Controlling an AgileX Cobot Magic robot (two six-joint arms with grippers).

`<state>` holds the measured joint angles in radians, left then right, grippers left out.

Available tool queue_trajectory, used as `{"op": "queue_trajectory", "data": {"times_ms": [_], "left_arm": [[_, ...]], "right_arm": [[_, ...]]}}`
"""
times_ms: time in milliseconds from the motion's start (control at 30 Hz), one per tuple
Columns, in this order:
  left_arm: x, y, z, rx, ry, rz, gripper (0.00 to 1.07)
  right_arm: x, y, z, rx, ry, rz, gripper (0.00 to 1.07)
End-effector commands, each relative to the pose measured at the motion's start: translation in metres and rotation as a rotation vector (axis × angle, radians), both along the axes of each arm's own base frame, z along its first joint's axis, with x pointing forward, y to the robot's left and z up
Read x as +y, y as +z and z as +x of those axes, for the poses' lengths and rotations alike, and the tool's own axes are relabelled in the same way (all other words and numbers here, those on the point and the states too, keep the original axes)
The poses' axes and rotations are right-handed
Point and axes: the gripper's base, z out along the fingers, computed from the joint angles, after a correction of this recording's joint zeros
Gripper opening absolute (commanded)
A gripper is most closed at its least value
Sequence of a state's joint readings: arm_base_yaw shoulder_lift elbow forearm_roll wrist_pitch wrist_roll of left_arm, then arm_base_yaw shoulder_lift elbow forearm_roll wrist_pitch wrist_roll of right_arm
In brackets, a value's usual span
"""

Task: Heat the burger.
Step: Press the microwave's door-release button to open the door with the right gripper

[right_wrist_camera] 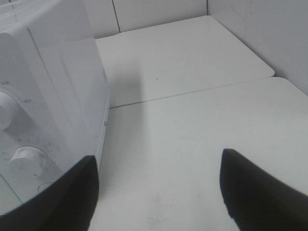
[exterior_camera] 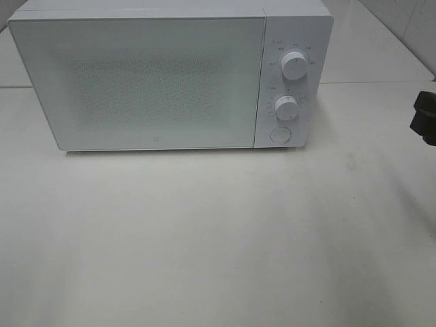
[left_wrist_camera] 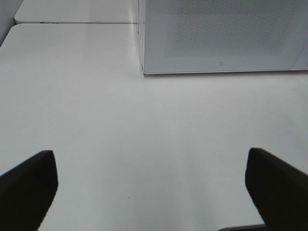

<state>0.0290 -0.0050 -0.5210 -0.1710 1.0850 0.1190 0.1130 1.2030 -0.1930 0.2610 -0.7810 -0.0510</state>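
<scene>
The burger is out of view in every frame. A white microwave (exterior_camera: 136,82) stands at the back of the table with its door shut; its speckled window shows nothing inside. My left gripper (left_wrist_camera: 151,178) is open over bare table, in front of the microwave's (left_wrist_camera: 221,33) left corner, and holds nothing. My right gripper (right_wrist_camera: 159,183) is open and empty, beside the microwave's (right_wrist_camera: 53,96) control side. In the high view only a black part of the right arm (exterior_camera: 426,116) shows, at the right edge.
The microwave's panel carries an upper knob (exterior_camera: 294,65), a lower knob (exterior_camera: 287,107) and a round button (exterior_camera: 280,134). The white table (exterior_camera: 218,238) stretches in front. A second table top (right_wrist_camera: 183,53) adjoins behind, with walls close by.
</scene>
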Motion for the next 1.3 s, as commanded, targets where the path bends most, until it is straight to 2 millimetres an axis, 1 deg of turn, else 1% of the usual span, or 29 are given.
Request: {"op": "queue_trajectory", "data": {"times_ms": [33,67,133,167,200,233,267,300,333,400,433,467,533,567,600,633,667,733,767,800,833,867,900,933,967,1000,1067,1100,1300], "left_arm": [[0.0,0.0,-0.002,-0.027,0.001,-0.01,0.98],[0.0,0.0,-0.002,-0.027,0.001,-0.01,0.98],[0.0,0.0,-0.002,-0.027,0.001,-0.01,0.98],[0.0,0.0,-0.002,-0.027,0.001,-0.01,0.98],[0.0,0.0,-0.002,-0.027,0.001,-0.01,0.98],[0.0,0.0,-0.002,-0.027,0.001,-0.01,0.98],[0.0,0.0,-0.002,-0.027,0.001,-0.01,0.98],[0.0,0.0,-0.002,-0.027,0.001,-0.01,0.98],[0.0,0.0,-0.002,-0.027,0.001,-0.01,0.98],[0.0,0.0,-0.002,-0.027,0.001,-0.01,0.98],[0.0,0.0,-0.002,-0.027,0.001,-0.01,0.98],[0.0,0.0,-0.002,-0.027,0.001,-0.01,0.98],[0.0,0.0,-0.002,-0.027,0.001,-0.01,0.98],[0.0,0.0,-0.002,-0.027,0.001,-0.01,0.98],[0.0,0.0,-0.002,-0.027,0.001,-0.01,0.98],[0.0,0.0,-0.002,-0.027,0.001,-0.01,0.98],[0.0,0.0,-0.002,-0.027,0.001,-0.01,0.98],[0.0,0.0,-0.002,-0.027,0.001,-0.01,0.98],[0.0,0.0,-0.002,-0.027,0.001,-0.01,0.98],[0.0,0.0,-0.002,-0.027,0.001,-0.01,0.98],[0.0,0.0,-0.002,-0.027,0.001,-0.01,0.98],[0.0,0.0,-0.002,-0.027,0.001,-0.01,0.98],[0.0,0.0,-0.002,-0.027,0.001,-0.01,0.98],[0.0,0.0,-0.002,-0.027,0.001,-0.01,0.98],[0.0,0.0,-0.002,-0.027,0.001,-0.01,0.98],[0.0,0.0,-0.002,-0.027,0.001,-0.01,0.98],[0.0,0.0,-0.002,-0.027,0.001,-0.01,0.98],[0.0,0.0,-0.002,-0.027,0.001,-0.01,0.98],[0.0,0.0,-0.002,-0.027,0.001,-0.01,0.98]], "right_arm": [[0.002,-0.004,-0.002,-0.039,-0.012,-0.025,0.69],[0.007,-0.008,-0.003,-0.043,-0.003,-0.037,0.69],[0.011,-0.01,-0.003,-0.04,0.006,-0.045,0.69],[0.018,-0.015,-0.002,-0.02,0.021,-0.066,0.69],[0.018,-0.015,-0.002,-0.02,0.021,-0.066,0.69],[0.023,-0.016,-0.002,-0.016,0.036,-0.076,0.69],[0.032,-0.021,-0.003,-0.008,0.051,-0.1,0.69],[0.032,-0.021,-0.003,-0.008,0.051,-0.1,0.69],[0.04,-0.025,-0.004,-0.003,0.059,-0.116,0.69],[0.044,-0.026,-0.005,-0.008,0.063,-0.12,0.69],[0.053,-0.03,-0.006,-0.012,0.075,-0.139,0.69],[0.053,-0.03,-0.006,-0.012,0.075,-0.139,0.69],[0.066,-0.036,-0.007,-0.006,0.075,-0.167,0.69],[0.066,-0.036,-0.007,-0.006,0.075,-0.167,0.69],[0.07,-0.038,-0.007,-0.007,0.073,-0.173,0.69],[0.078,-0.041,-0.006,-0.004,0.066,-0.176,0.69],[0.078,-0.041,-0.006,-0.004,0.066,-0.176,0.69],[0.091,-0.046,-0.005,0.013,0.069,-0.176,0.69],[0.091,-0.046,-0.005,0.013,0.069,-0.176,0.69],[0.1,-0.047,-0.004,0.015,0.079,-0.171,0.69],[0.105,-0.047,-0.004,0.014,0.087,-0.167,0.69],[0.105,-0.047,-0.004,0.014,0.087,-0.167,0.69],[0.114,-0.047,-0.002,0.009,0.093,-0.158,0.69],[0.118,-0.046,-0.001,0.006,0.096,-0.155,0.69],[0.118,-0.046,-0.001,0.006,0.096,-0.155,0.69],[0.125,-0.046,0.001,0.002,0.104,-0.156,0.69],[0.128,-0.046,0.002,0.001,0.11,-0.156,0.69],[0.133,-0.048,0.004,0.003,0.116,-0.156,0.69],[0.138,-0.052,0.007,0.033,0.126,-0.149,0.69]]}}
